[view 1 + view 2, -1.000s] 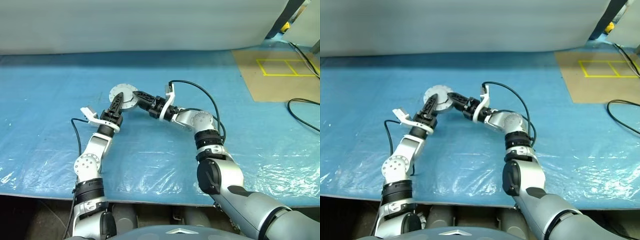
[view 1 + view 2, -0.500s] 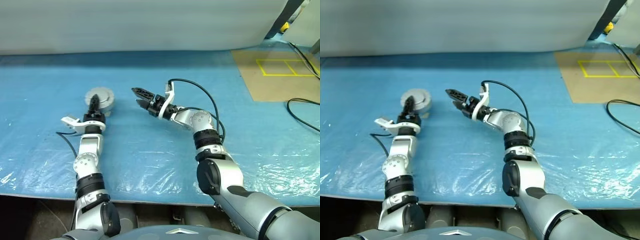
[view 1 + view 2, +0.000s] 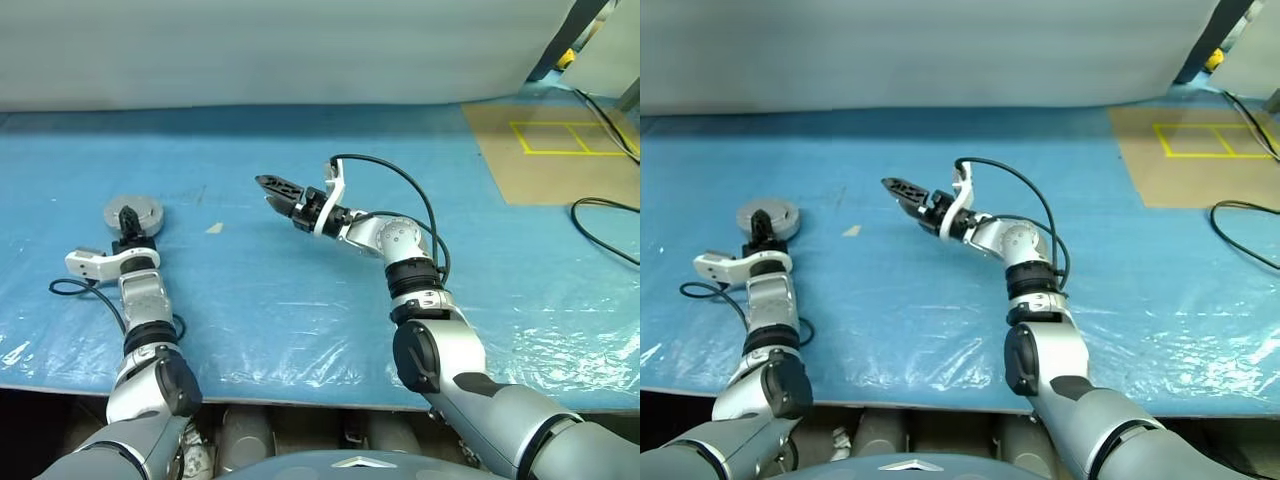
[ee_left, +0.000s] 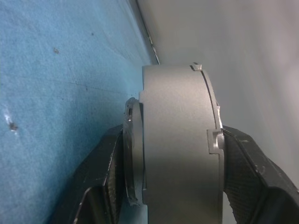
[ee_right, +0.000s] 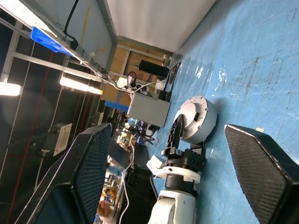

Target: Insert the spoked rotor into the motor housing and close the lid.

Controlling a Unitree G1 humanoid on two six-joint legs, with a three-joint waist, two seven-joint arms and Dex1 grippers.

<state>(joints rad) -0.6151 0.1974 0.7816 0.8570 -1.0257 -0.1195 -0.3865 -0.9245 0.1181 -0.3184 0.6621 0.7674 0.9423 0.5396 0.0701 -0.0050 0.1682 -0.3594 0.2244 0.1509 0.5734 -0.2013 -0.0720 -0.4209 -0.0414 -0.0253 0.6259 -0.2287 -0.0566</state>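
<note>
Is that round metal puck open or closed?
Closed: the motor housing, clamped in the left gripper, shows only smooth grey faces, no windings.

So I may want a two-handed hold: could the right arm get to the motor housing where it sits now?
Probably yes. The right tool hangs open and empty, and only bare blue sheet lies between it and the motor housing, which the left tool clamps far to the left. It looks like a long stretch.

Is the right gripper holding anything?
No: the right gripper stands with its jaws wide apart and nothing between them, while the housing sits in the left gripper further off.
</note>
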